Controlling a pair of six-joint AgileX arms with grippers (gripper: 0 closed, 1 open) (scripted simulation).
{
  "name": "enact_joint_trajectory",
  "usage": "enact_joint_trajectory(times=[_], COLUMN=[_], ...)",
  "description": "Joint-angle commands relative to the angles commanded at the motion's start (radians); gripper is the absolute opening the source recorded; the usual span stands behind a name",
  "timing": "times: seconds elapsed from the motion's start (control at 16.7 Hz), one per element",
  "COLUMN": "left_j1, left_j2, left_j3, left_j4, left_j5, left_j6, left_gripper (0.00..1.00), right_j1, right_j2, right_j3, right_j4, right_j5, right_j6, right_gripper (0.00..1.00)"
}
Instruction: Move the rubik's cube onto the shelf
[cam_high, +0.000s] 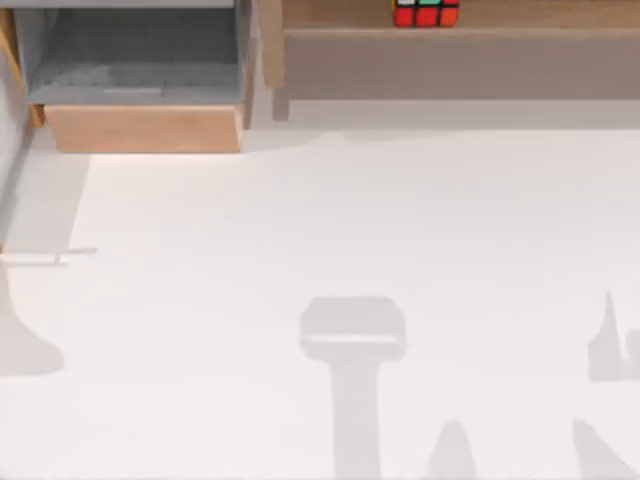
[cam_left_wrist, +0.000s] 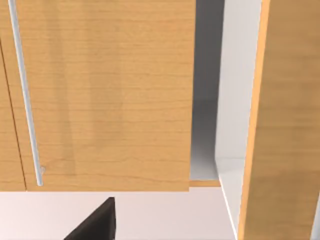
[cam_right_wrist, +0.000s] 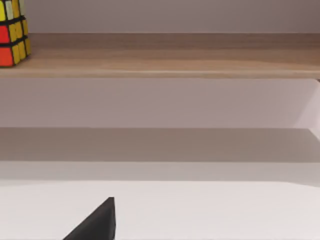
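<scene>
cube (cam_high: 427, 12) of red, green squares sits on shelf (cam_high: 520, 16).

Table (cam_high: 350, 230) is open across the middle and near side, free passage there. Far edge is blocked: wooden box (cam_high: 145, 128) at far left, shelf (cam_high: 450, 60) spanning centre to right (narrow gap between them). Shelf plank top is bare right of the rubik's cube (cam_high: 427, 12).

Rubik's cube (cam_high: 427, 13) is getting cut off by the top view's upper edge. Shelf (cam_high: 520, 20) is running off the right edge. Wooden box (cam_high: 140, 128) is also getting clipped at the top.
</scene>
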Motion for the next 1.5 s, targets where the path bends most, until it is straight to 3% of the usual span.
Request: enact_joint_trajectory(times=[0.18,0.96,1.5], left_j1=[0.000,0.000,0.002], left_j2=[0.000,0.000,0.010], left_j3=[0.000,0.000,-0.001], left_j4=[0.000,0.000,-0.009], left_j5=[0.000,0.000,0.000], left_j6=[0.000,0.000,-0.003], left_gripper=[1.00,0.02,0.00], right_j1=[0.000,0.000,0.000], right_j2=[0.000,0.000,0.000], right_j3=[0.000,0.000,0.000], right_j4=[0.000,0.000,0.000], right_j5=[0.000,0.000,0.000], right_j6=[0.000,0.000,0.000], right_gripper=[1.00,1.00,1.00])
